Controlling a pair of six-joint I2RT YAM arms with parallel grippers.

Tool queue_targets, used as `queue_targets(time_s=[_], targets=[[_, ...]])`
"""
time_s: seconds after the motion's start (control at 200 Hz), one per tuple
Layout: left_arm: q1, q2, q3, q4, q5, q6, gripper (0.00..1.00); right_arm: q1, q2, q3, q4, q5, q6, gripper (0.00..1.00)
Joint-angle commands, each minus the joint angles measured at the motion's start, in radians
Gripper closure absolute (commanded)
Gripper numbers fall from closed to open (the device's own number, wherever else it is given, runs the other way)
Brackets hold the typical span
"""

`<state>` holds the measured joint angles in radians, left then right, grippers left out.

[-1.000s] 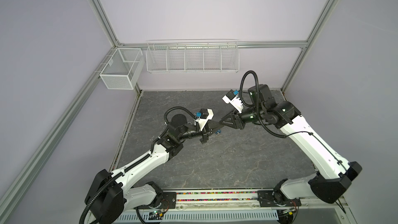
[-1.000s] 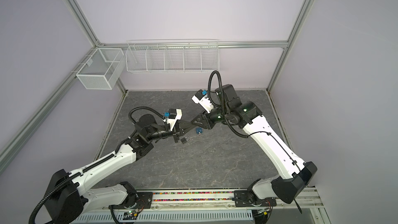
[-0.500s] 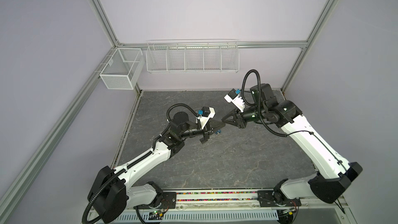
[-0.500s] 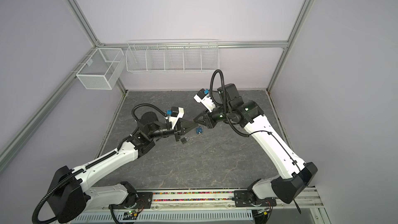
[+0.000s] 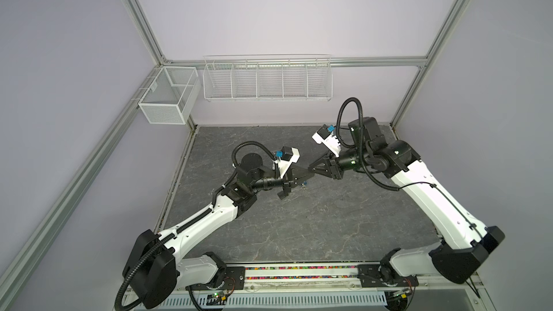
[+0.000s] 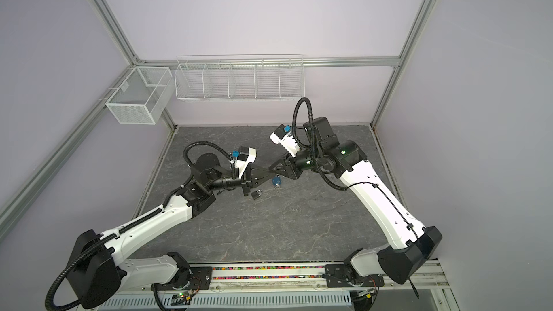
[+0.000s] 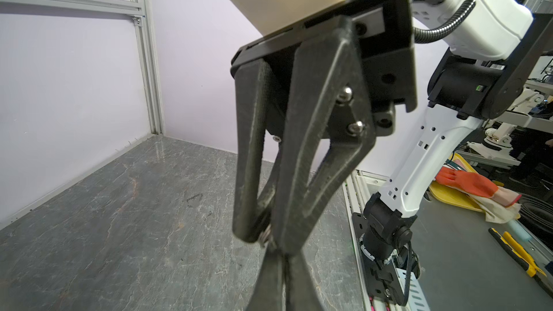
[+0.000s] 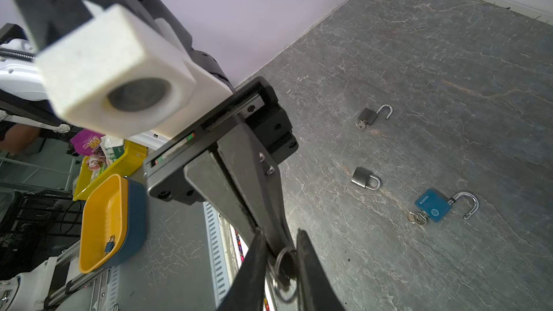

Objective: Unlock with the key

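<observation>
My left gripper (image 5: 307, 174) and right gripper (image 5: 311, 170) meet tip to tip in mid-air over the table's middle, seen in both top views. The left gripper (image 7: 284, 264) is shut, its tip reaching between the right fingers. The right gripper (image 8: 279, 233) is still part open around the key's ring (image 8: 285, 276); the key itself is mostly hidden between the fingers. On the grey table lie a shut silver padlock (image 8: 365, 178), a dark padlock (image 8: 372, 115) with its shackle open and a key in it, and an open blue padlock (image 8: 434, 207), also with a key.
The blue padlock (image 6: 276, 181) and a small padlock (image 6: 257, 194) lie just below the gripper tips. White wire baskets (image 5: 266, 77) hang on the back wall, and a mesh box (image 5: 167, 97) hangs at the back left. A yellow tray (image 8: 104, 222) sits off the table.
The two gripper tips have stayed together. Both arms have barely shifted.
</observation>
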<state>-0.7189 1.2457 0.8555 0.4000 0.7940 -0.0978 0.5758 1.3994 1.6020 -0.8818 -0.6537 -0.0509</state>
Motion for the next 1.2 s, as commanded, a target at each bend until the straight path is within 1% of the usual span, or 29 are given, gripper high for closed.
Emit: queue_targets(time_s=[0.0, 0.035, 0.22, 0.37, 0.54, 0.61, 0.67, 0.72, 0.745, 0.97, 1.059, 1.194], targets=[[-0.001, 0.001, 0.059, 0.042, 0.054, 0.003, 1.0, -0.013, 0.0, -0.027, -0.013, -0.013, -0.035, 0.84], [-0.001, 0.001, 0.06, 0.04, 0.054, 0.003, 1.0, -0.014, -0.004, -0.028, -0.008, -0.017, -0.033, 0.84], [0.006, 0.004, 0.068, 0.052, 0.057, -0.009, 1.0, -0.025, -0.007, -0.037, -0.002, -0.024, -0.032, 0.92], [0.011, 0.01, 0.074, 0.08, 0.063, -0.039, 1.0, -0.031, -0.011, -0.044, 0.01, -0.039, -0.025, 0.93], [0.015, 0.023, 0.089, 0.083, 0.084, -0.056, 1.0, -0.034, -0.015, -0.047, 0.02, -0.04, -0.025, 0.93], [0.015, 0.026, 0.094, 0.082, 0.092, -0.058, 1.0, -0.037, -0.016, -0.051, 0.017, -0.031, -0.03, 0.86], [0.015, 0.027, 0.096, 0.082, 0.097, -0.059, 1.0, -0.041, -0.018, -0.054, 0.015, -0.029, -0.034, 0.83], [0.016, 0.029, 0.1, 0.081, 0.104, -0.059, 1.0, -0.044, -0.018, -0.053, 0.014, -0.029, -0.036, 0.76], [0.016, 0.03, 0.103, 0.078, 0.109, -0.059, 1.0, -0.046, -0.019, -0.054, 0.012, -0.027, -0.037, 0.75], [0.018, 0.033, 0.12, 0.067, 0.13, -0.061, 1.0, -0.055, -0.016, -0.061, 0.009, -0.036, -0.045, 0.77], [0.018, 0.038, 0.129, 0.062, 0.139, -0.066, 1.0, -0.055, -0.012, -0.068, 0.019, -0.057, -0.043, 0.78], [0.019, 0.041, 0.14, 0.061, 0.134, -0.071, 1.0, -0.056, -0.004, -0.069, 0.018, -0.069, -0.04, 0.84]])
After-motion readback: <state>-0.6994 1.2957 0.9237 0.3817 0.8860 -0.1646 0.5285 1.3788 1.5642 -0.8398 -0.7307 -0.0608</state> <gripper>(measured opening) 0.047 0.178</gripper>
